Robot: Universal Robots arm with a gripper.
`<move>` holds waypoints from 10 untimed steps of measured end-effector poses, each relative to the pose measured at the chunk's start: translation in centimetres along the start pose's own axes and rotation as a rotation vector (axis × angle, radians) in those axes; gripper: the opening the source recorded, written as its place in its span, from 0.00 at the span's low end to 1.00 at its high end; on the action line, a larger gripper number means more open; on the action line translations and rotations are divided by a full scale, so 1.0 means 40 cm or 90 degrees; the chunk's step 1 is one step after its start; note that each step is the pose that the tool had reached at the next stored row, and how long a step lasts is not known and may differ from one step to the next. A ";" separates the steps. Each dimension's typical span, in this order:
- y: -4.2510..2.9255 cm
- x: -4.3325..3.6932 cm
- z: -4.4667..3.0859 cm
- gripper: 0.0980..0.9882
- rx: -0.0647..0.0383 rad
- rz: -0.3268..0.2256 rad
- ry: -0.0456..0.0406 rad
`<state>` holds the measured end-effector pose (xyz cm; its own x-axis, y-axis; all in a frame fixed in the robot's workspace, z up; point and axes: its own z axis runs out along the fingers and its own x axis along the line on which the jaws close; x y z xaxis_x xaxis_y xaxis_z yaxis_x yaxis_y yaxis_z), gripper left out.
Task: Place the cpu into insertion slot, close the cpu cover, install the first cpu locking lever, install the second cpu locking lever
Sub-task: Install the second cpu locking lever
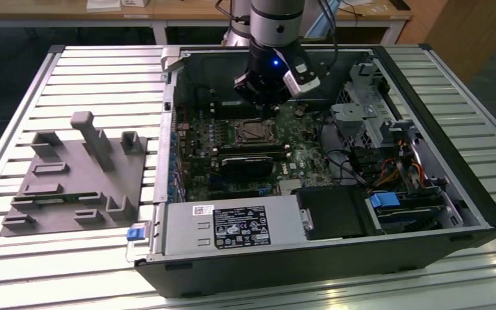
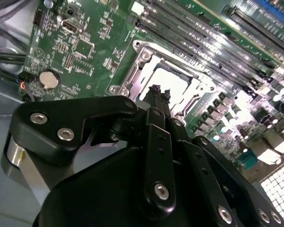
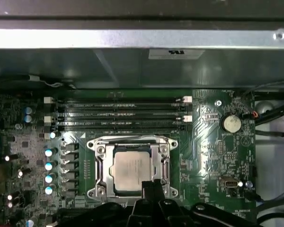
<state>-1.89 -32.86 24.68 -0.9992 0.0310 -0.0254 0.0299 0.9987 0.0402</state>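
The cpu point(image 3: 132, 170), a dull silver square, lies in the insertion slot point(image 3: 98, 149) on the green board. The cpu cover point(image 3: 105, 170), a thin silver frame, lies flat around it with the chip showing through its window. My gripper point(image 3: 151, 185) hovers just over the socket's edge, its black fingers point(image 2: 157, 101) pressed together with nothing between them. In the exterior view the gripper point(image 1: 263, 106) hangs above the socket point(image 1: 252, 132) inside the open computer case. Whether the thin locking levers beside the frame are latched I cannot tell.
Long black memory slots point(image 3: 118, 113) run beside the socket, and a coin battery point(image 3: 231, 124) lies nearby. A black cooler block point(image 1: 246, 165), cables point(image 1: 351, 165) and drive cages point(image 1: 364, 110) crowd the case. A grey fixture point(image 1: 75, 174) stands on the slatted table at the exterior view's left.
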 end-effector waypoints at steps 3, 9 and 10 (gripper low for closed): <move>-0.012 0.000 0.001 0.01 -0.009 0.000 0.0004; -0.048 -0.001 0.003 0.01 -0.013 0.000 0.0004; -0.054 -0.002 0.003 0.01 -0.013 0.000 0.0004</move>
<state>-1.89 -35.00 24.48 -0.9992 0.0314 -0.0247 0.0299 0.9977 0.0605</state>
